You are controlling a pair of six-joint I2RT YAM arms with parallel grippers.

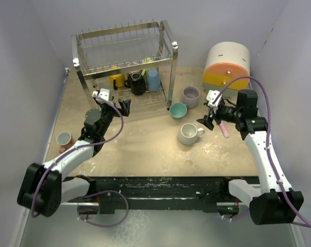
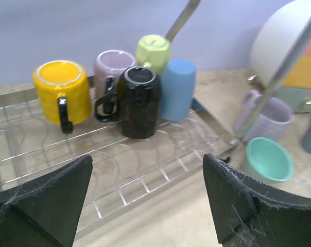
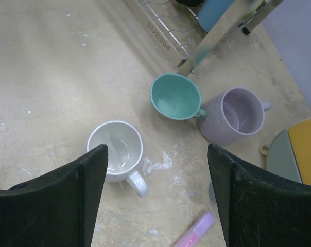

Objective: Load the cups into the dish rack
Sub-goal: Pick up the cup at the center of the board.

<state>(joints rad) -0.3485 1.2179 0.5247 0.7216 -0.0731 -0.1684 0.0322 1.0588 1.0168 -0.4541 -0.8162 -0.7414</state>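
Observation:
The chrome dish rack (image 1: 124, 56) stands at the back left. On its lower grid (image 2: 52, 149) stand yellow (image 2: 63, 91), lilac (image 2: 111, 67), black (image 2: 139, 102), green (image 2: 153, 50) and blue (image 2: 177, 88) cups, upside down. My left gripper (image 1: 125, 106) is open and empty just before the rack's front edge, as the left wrist view (image 2: 148, 200) shows. On the table right of the rack stand a lilac cup (image 3: 232, 114), a teal cup (image 3: 175, 96) and a white cup (image 3: 116, 150). My right gripper (image 3: 155, 200) is open and empty above them. A grey cup (image 1: 64, 138) stands far left.
The round white-orange-yellow drawer unit (image 1: 226, 65) stands at the back right. A small pink bar (image 1: 224, 128) lies below my right gripper (image 1: 207, 122), near the white cup (image 1: 188, 133). White walls close in on both sides and behind.

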